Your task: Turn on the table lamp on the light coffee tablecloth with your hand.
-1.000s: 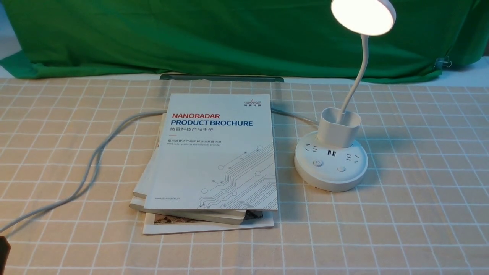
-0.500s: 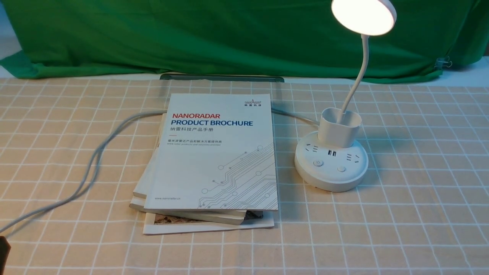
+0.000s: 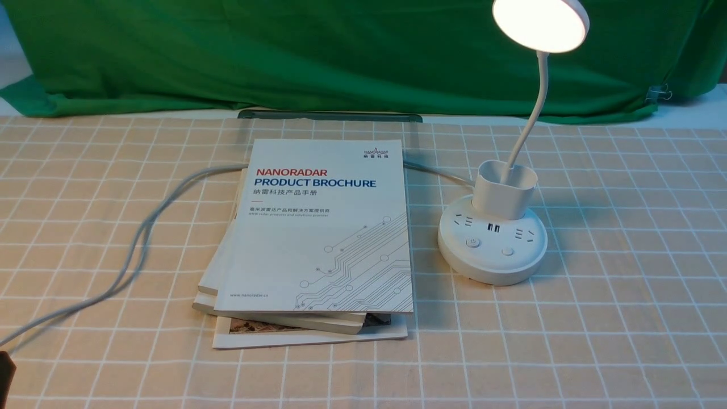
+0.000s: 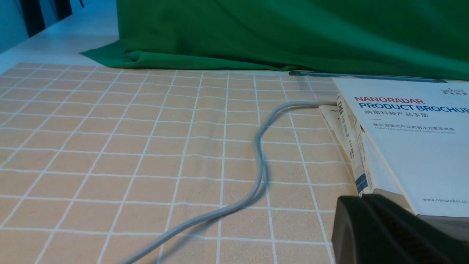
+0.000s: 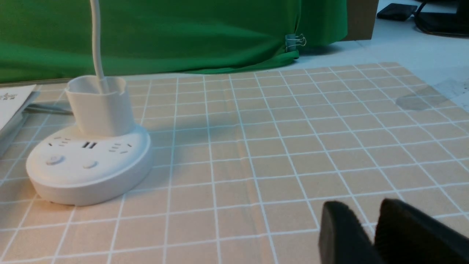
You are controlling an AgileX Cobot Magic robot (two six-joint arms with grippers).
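The white table lamp point(image 3: 492, 247) stands on the light coffee tablecloth point(image 3: 625, 295), right of centre. Its round disc head point(image 3: 539, 25) glows at the top of the gooseneck. The round base with sockets and two buttons also shows in the right wrist view point(image 5: 88, 165). My right gripper point(image 5: 366, 216) is low over the cloth, well away from the base on the side far from the books; its fingers are part open and hold nothing. My left gripper point(image 4: 361, 200) is shut and empty in the air well to the left of the book stack; only its dark tip point(image 3: 4, 369) shows in the front view.
A stack of brochures and books point(image 3: 324, 227) lies left of the lamp. The lamp's grey cable point(image 3: 142, 238) runs from behind the books off the near left edge. A green backdrop cloth point(image 3: 341, 51) hangs along the back. A dark flat strip point(image 3: 329, 116) lies at its foot.
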